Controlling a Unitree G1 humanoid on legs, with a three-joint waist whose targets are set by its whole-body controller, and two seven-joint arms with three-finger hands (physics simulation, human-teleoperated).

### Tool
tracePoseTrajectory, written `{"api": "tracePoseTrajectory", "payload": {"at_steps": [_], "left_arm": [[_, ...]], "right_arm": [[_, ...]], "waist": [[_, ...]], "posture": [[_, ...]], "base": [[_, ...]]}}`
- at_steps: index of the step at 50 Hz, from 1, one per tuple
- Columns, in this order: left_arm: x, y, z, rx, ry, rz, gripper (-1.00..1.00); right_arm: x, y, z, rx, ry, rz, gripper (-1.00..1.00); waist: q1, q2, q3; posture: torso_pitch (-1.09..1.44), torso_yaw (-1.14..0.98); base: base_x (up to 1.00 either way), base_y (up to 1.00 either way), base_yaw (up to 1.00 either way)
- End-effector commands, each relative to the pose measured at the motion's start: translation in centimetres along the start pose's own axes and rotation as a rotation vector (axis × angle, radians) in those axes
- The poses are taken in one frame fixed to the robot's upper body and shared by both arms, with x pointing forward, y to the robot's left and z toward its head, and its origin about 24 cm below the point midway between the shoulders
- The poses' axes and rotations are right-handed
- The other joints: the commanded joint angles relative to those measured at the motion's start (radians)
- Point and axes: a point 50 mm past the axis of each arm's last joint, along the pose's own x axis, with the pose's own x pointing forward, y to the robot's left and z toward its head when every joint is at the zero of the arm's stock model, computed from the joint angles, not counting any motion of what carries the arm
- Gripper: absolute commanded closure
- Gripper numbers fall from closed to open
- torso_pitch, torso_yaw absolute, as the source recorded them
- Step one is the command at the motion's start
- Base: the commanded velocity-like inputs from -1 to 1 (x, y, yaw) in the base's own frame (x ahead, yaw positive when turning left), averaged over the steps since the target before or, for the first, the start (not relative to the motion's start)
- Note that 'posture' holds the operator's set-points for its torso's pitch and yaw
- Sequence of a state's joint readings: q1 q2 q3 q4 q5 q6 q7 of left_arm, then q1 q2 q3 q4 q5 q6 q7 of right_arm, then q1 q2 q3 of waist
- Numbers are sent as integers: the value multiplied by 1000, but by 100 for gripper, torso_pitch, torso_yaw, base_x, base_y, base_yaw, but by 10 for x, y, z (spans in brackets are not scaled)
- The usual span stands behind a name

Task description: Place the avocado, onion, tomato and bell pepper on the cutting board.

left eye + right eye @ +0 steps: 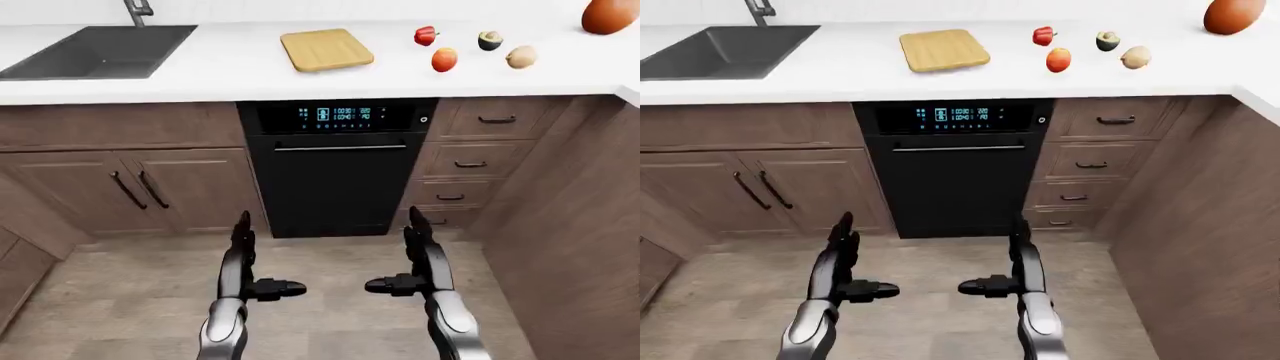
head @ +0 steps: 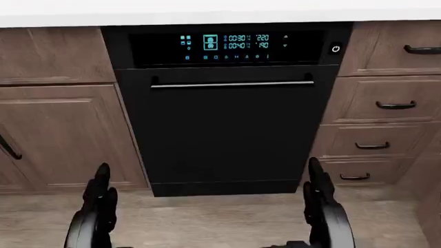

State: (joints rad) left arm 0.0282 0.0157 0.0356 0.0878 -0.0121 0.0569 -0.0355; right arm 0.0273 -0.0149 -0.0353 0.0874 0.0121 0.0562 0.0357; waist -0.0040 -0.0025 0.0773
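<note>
Both hands' fingers apart, empty | eye views: cutting board point(image 1: 326, 49), tomato point(image 1: 444, 59) | head view: only oven, cabinets and drawers

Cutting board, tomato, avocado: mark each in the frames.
cutting board point(image 1: 326, 49): left-eye view, middle of its wooden top face.
tomato point(image 1: 444, 59): left-eye view, middle of its red-orange skin.
avocado point(image 1: 489, 40): left-eye view, on the cut face of the half, near the pit.

An empty wooden cutting board point(image 1: 326, 49) lies top centre of the left-eye view. To its right sit the red bell pepper point(image 1: 426, 35), tomato point(image 1: 444, 59), halved avocado point(image 1: 490, 40) and pale onion point(image 1: 521, 56).
</note>
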Motion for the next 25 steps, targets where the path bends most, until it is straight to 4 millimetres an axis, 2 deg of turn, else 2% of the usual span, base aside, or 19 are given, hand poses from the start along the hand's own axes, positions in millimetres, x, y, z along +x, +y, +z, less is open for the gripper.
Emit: {"api": "tracePoseTrajectory", "payload": {"at_steps": [1,2,3,4,5,7,8,11,15,20,25], "left_arm": [[-9,-1,45,1,-261,-32,-100],[-9,0,48,11,-293,2,-100],[-12,0,50,11,-298,-4,-100],[-19,2,60,3,-337,4,-100],[-21,4,64,4,-353,11,-100],[-22,8,73,16,-393,24,-100],[-25,9,78,28,-420,35,-100],[-43,11,100,28,-508,65,-100],[-65,19,129,5,-621,121,-100],[-81,22,145,-20,-724,150,-100],[-105,25,162,-23,-872,184,-100]], "right_arm": [[-3,2,36,12,-198,29,-100],[-3,1,39,18,-206,23,-100],[-6,2,43,30,-232,25,-100],[-11,1,49,24,-252,16,-100],[-13,-1,52,30,-266,8,-100],[-15,-7,58,23,-285,-17,-100],[-17,-9,62,11,-302,-36,-100],[-31,-17,83,-41,-376,-95,-100],[-51,-22,107,-26,-499,-115,-100],[-73,-21,128,-140,-642,-173,-100],[-91,-25,139,-140,-713,-178,-100]], "waist": [[-2,-8,-1],[4,-7,-39],[9,-2,-62],[9,-2,-52],[7,-8,-23],[8,-8,-68],[9,-8,-73],[11,-7,-75],[11,-6,-77],[9,-4,-80],[9,-3,-82]], "posture": [[0,0],[0,0],[0,0],[0,0],[0,0],[0,0],[0,0],[0,0],[0,0],[0,0],[0,0]], "base": [[0,0,0],[0,0,0],[0,0,0],[0,0,0],[0,0,0],[0,0,0],[0,0,0],[0,0,0],[0,0,0],[0,0,0],[0,0,0]]}}
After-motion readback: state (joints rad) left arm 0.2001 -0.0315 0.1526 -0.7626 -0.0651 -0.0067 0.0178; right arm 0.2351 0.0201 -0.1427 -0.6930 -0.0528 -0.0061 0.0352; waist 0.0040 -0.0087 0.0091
